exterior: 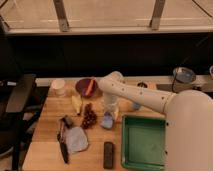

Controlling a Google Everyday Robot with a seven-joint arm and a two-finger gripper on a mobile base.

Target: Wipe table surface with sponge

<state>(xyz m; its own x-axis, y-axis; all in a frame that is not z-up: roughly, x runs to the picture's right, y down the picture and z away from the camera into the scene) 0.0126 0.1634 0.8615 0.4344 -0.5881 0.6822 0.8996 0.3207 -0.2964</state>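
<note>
The light-blue sponge (106, 121) rests on the wooden table surface (50, 112) near its middle, between the grapes and the green tray. My gripper (109, 113) comes down from the white arm's elbow and sits right on top of the sponge, shut on it and pressing it to the boards. The gripper's body hides the upper part of the sponge.
Dark grapes (89, 118) and a pale yellow banana (76, 104) lie left of the sponge. A green tray (143, 156) is at the right. A black remote (108, 154), a grey-blue cloth (76, 139), a dark red bowl (83, 89) and a white cup (59, 87) also stand on the table.
</note>
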